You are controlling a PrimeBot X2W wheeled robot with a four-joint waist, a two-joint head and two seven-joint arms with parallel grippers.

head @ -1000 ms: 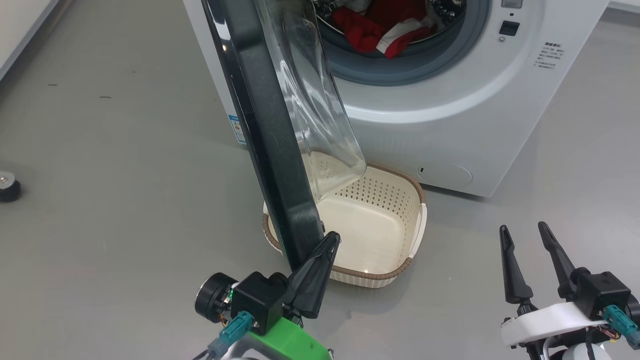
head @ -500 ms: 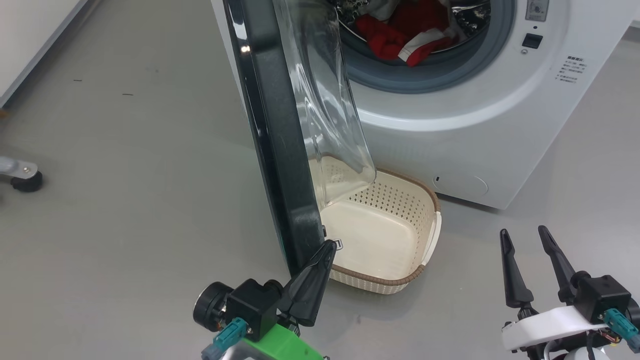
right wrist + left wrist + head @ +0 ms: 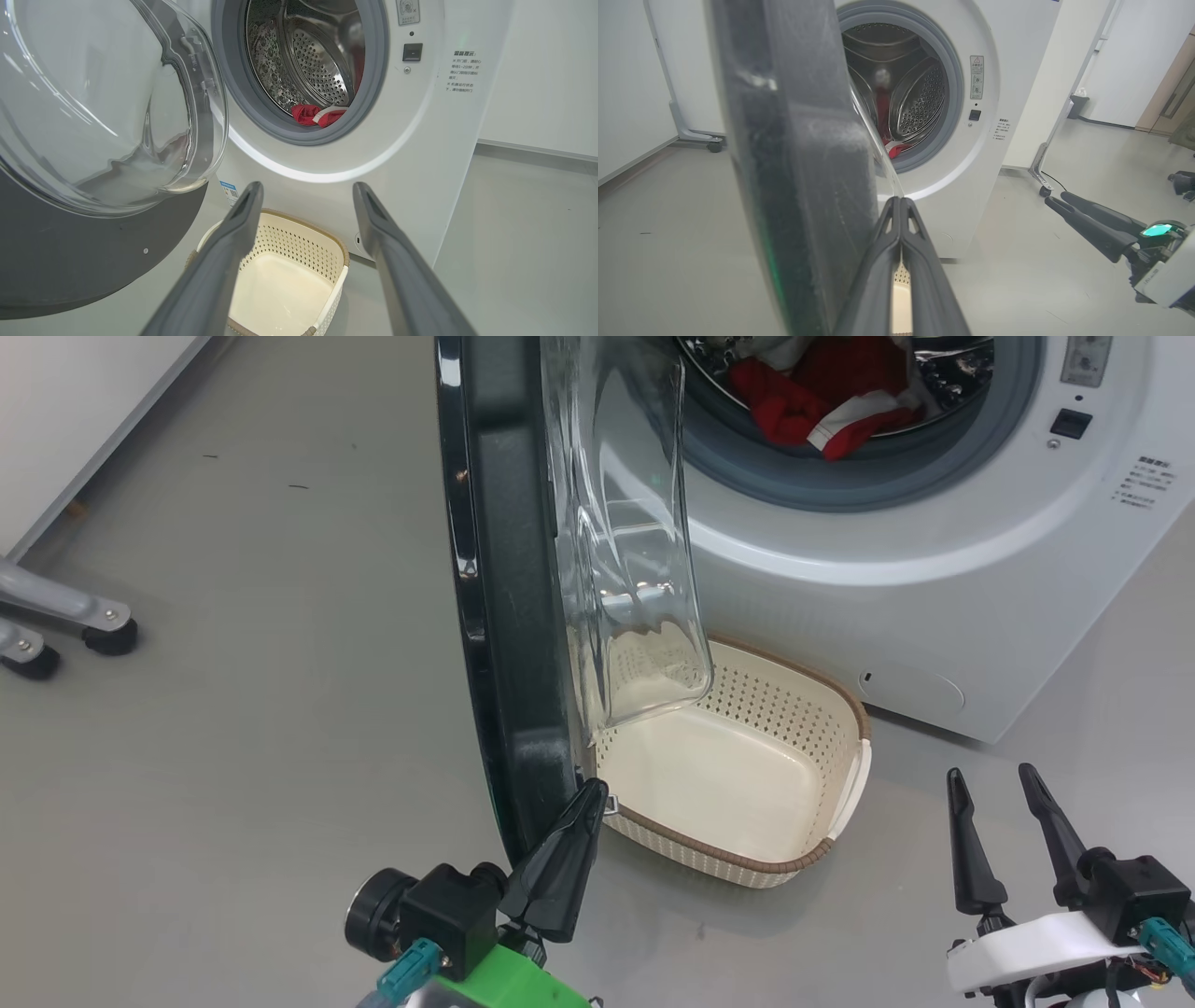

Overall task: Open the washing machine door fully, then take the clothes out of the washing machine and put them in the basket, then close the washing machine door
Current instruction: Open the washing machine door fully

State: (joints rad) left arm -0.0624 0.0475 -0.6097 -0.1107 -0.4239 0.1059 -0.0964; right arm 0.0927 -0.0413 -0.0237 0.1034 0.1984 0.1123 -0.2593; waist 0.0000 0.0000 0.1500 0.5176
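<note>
The washing machine (image 3: 887, 579) stands white with its door (image 3: 509, 616) swung out, the black rim edge-on and the clear glass bowl (image 3: 635, 569) facing the drum. Red and white clothes (image 3: 822, 392) lie in the drum's mouth, also seen in the right wrist view (image 3: 317, 114). The cream basket (image 3: 840, 700) sits empty on the floor below the opening. My left gripper (image 3: 593, 789) is shut, its tip against the inner side of the door's lower rim (image 3: 794, 163). My right gripper (image 3: 989, 771) hangs open and empty to the right of the basket (image 3: 327, 238).
Grey metal legs on castors (image 3: 93, 625) stand at the far left by the wall. In the left wrist view a wheeled stand (image 3: 1043, 186) stands beside the machine's right side. Grey floor spreads to the left of the door and around my right gripper.
The head camera has shifted, sliding the whole scene rightwards. The door's lower rim now stands left of the basket instead of over it, my shut left gripper still at it. The right gripper stays open.
</note>
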